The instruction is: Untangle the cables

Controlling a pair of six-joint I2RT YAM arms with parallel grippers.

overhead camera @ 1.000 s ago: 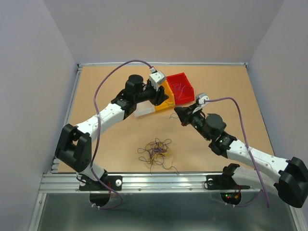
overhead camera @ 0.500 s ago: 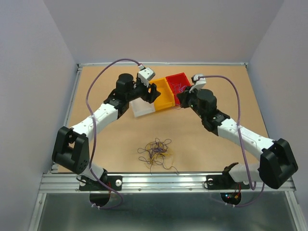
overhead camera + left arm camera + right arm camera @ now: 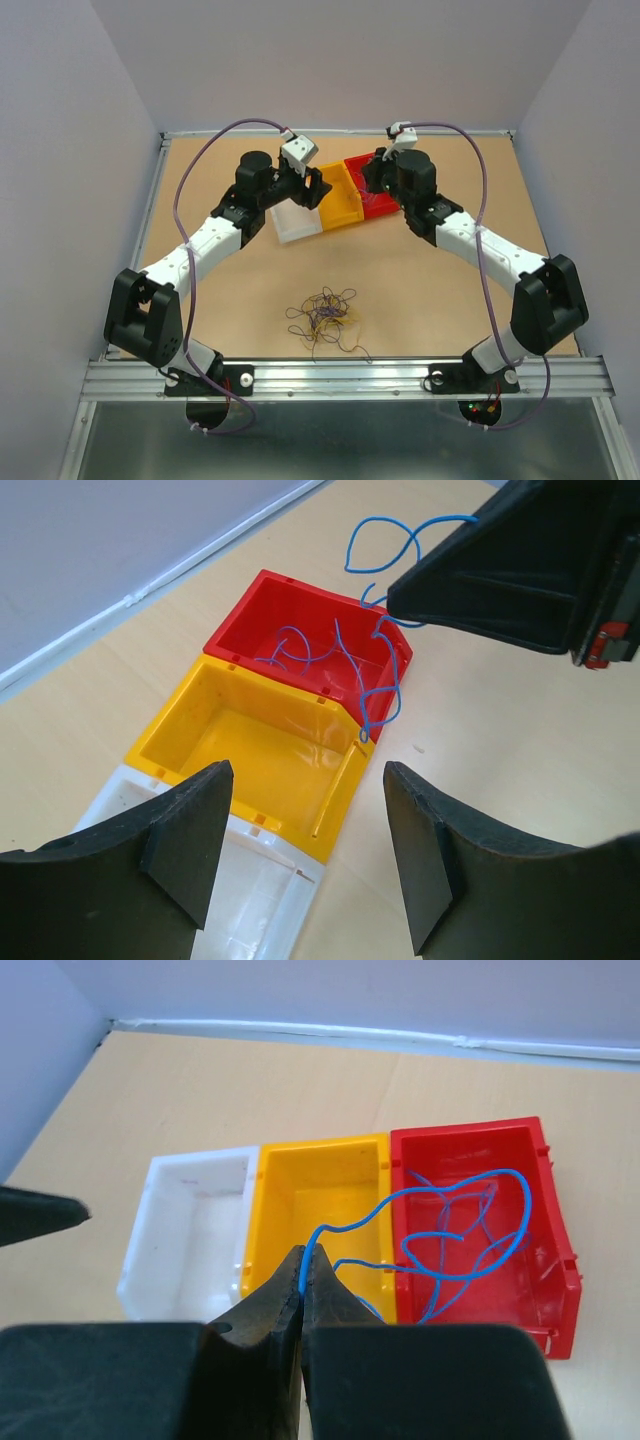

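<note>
Right fingers (image 3: 262, 1312) farther out, cable (image 3: 350, 1225) apparently between

L arm (image 3: 215, 240) stretched from base toward 1 o'clock, wrist tipped down. L gripper (image 3: 305, 785) has jaws wide apart. R arm (image 3: 480, 250) reaches toward 11 o'clock, elbow bent near base. R gripper (image 3: 303, 1265) has fingers pressed together, pinching a thin blue wire (image 3: 350, 1224).

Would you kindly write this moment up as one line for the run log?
right gripper: shut on blue wire, hanging over red bin | left gripper: open, empty | tangle: untouched on table
</note>
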